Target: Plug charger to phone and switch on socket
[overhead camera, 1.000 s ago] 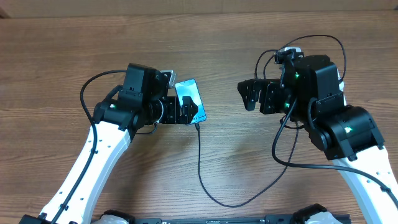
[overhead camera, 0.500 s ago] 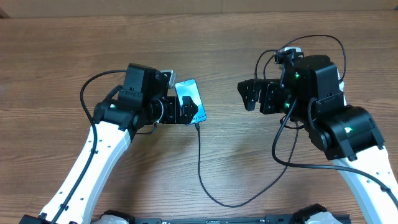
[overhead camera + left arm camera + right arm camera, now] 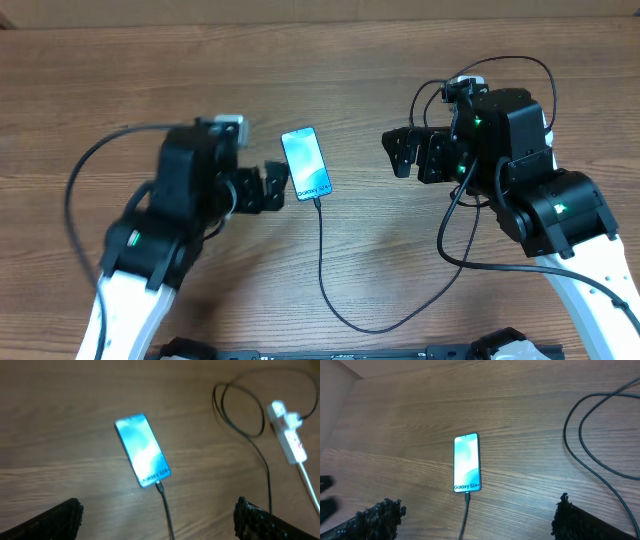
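A slim rectangular smartphone with a bright light-blue screen lies flat and face up on the brown wooden table, between the two arms. The long thin black charger cable has its small connector at the phone's near end. From there it runs towards the near edge, then loops away to the right, below the right arm.

The left gripper sits just left of the phone, apart from it. Its black fingers are spread wide and hold nothing. In its own wrist view the phone lies ahead of the gap, touching neither finger. The right gripper hangs well to the right of the phone, its fingers likewise wide and empty.

The white elongated power strip shows far right in the blurred left wrist view, with what seem to be red switches. Its thick white cord trails towards the near side.
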`<action>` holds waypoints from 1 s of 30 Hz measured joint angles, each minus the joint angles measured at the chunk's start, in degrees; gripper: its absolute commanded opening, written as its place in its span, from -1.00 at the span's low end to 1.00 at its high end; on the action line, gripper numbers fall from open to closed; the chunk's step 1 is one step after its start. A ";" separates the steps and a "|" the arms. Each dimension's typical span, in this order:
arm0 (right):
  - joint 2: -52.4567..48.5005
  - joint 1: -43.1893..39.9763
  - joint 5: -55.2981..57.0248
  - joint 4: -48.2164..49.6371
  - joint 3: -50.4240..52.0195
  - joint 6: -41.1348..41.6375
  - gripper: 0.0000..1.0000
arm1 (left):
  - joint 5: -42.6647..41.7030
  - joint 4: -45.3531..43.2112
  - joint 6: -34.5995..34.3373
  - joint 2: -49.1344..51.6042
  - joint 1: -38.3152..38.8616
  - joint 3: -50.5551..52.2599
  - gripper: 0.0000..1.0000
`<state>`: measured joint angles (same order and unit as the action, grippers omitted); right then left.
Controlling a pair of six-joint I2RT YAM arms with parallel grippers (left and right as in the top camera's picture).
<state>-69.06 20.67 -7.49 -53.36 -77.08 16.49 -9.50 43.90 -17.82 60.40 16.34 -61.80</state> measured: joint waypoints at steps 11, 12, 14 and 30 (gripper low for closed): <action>0.00 0.00 0.02 -0.22 0.00 0.00 1.00 | -3.08 -7.61 4.11 -29.14 -17.57 21.70 0.99; 0.00 0.00 0.02 -0.22 0.00 -0.04 1.00 | -3.91 -7.58 4.46 -31.91 -19.50 23.39 0.99; 0.00 0.00 0.04 -0.20 0.00 -0.02 1.00 | -5.31 -7.54 4.74 -36.35 -22.47 25.81 0.99; 0.00 0.00 0.00 -0.22 0.00 -0.02 1.00 | -7.23 -17.31 6.49 -52.09 -25.51 40.00 0.99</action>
<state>-69.06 20.67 -7.49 -53.58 -77.08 16.47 -16.73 26.59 -11.33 8.32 -9.17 -21.80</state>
